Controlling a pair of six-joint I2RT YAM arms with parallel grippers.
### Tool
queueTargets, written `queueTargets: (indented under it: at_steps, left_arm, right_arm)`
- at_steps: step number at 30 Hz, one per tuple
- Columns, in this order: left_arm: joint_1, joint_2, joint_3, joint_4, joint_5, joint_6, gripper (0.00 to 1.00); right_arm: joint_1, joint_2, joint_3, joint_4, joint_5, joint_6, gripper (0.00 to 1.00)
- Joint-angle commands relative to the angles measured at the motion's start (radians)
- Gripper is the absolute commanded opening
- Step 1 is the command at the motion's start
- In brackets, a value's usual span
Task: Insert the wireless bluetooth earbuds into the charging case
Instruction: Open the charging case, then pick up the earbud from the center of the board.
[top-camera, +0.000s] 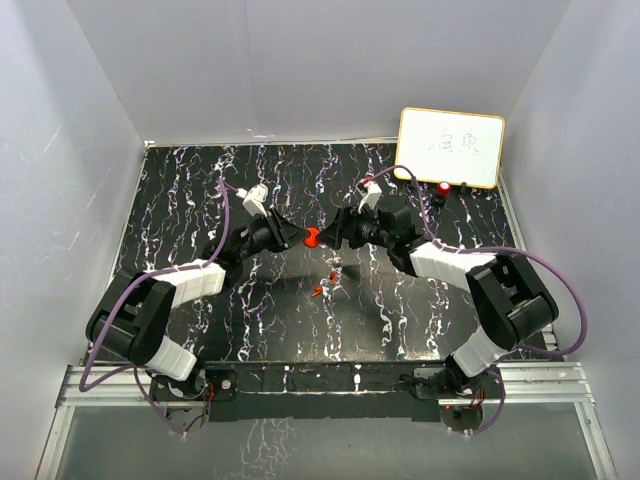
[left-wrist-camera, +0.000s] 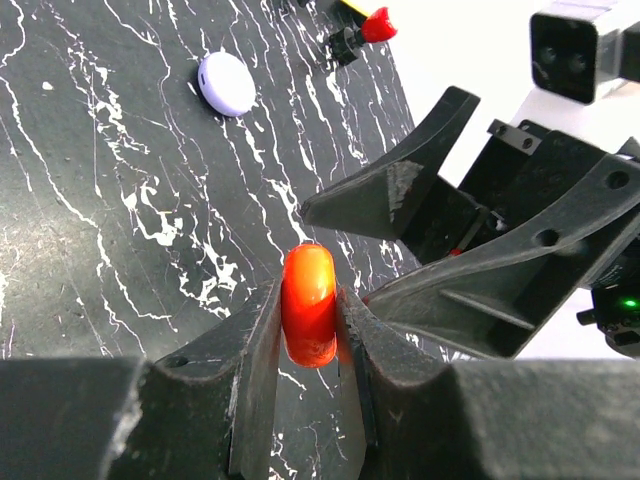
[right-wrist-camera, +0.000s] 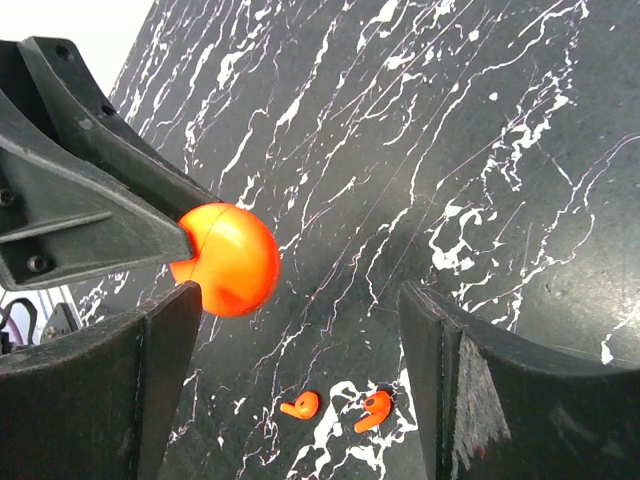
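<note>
Left end effector (left-wrist-camera: 308, 305) pinches red case (left-wrist-camera: 309, 285) | right end effector (right-wrist-camera: 300, 315) wide

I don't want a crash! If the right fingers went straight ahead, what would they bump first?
Most likely the red case pinched in the left fingers, right ahead; exact depth is unclear.

2 earbuds (right-wrist-camera: 300, 405) lie on the table (right-wrist-camera: 450, 120), just before the case (right-wrist-camera: 225, 258).
</note>
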Motion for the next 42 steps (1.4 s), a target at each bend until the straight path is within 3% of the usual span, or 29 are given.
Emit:
queueTargets:
  at_steps: [1,21,25,30,35,42]
  left_arm:
    - [0.004,-0.007,0.045,0.049,0.029,0.004,0.0]
    - [0.004,-0.004,0.045,0.098,0.072,-0.067,0.0]
    - [0.024,-0.025,0.059,-0.001,0.027,-0.051,0.0]
    - [0.094,-0.016,0.058,0.007,0.074,-0.086,0.0]
    - [0.149,0.016,0.002,0.183,0.174,-0.162,0.0]
    - [0.184,0.129,-0.064,0.563,0.312,-0.306,0.0]
  right_arm:
    - [0.02,0.026,0.045,0.043,0.024,0.016,0.77]
    - [0.024,0.088,0.06,0.079,0.042,0.025,0.78]
    - [0.024,0.053,0.037,0.043,0.075,0.005,0.78]
    - [0.026,-0.027,0.012,-0.094,0.16,-0.061,0.77]
    - [0.064,-0.096,-0.001,-0.251,0.265,-0.134,0.75]
    - [0.106,-0.135,-0.055,-0.293,0.306,-0.138,0.7]
